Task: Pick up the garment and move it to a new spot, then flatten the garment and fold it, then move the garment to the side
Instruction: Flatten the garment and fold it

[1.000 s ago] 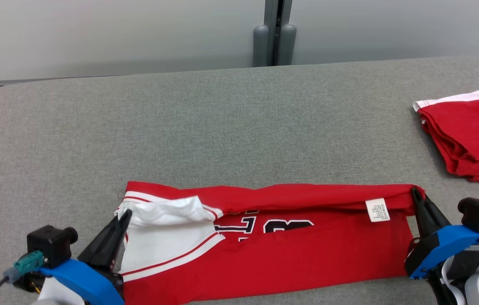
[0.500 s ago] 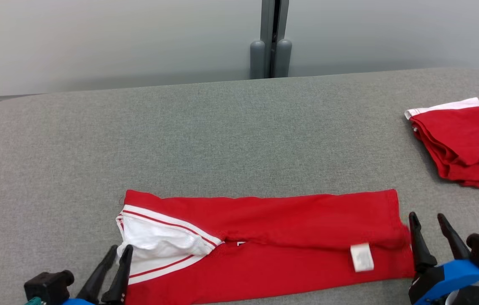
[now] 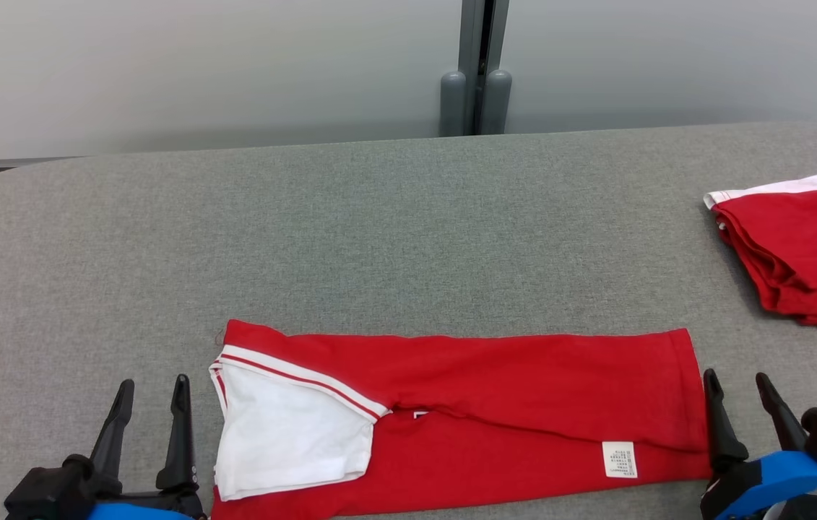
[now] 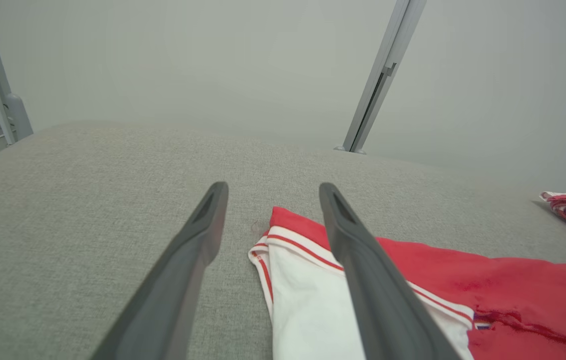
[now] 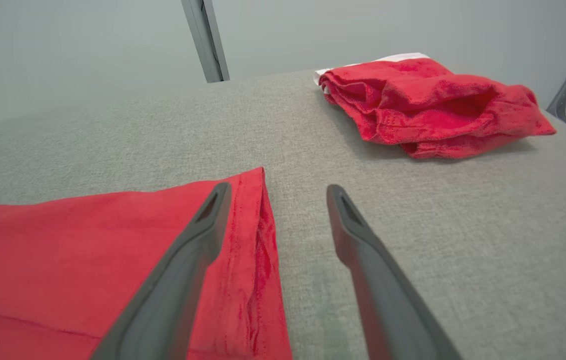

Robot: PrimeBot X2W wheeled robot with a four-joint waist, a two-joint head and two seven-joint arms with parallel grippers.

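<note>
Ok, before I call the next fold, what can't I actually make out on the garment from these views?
Head view: the garment has its near left corner cut off by the bottom edge.
Head view: any print on its front is hidden under the folded-over top layer.
Head view: the care label text is too small to read.
Head view: the folded red pile runs off the right edge.

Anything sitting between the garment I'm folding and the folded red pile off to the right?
No: only bare grey tabletop separates the garment from the red pile, seen in the head and right wrist views.
</note>
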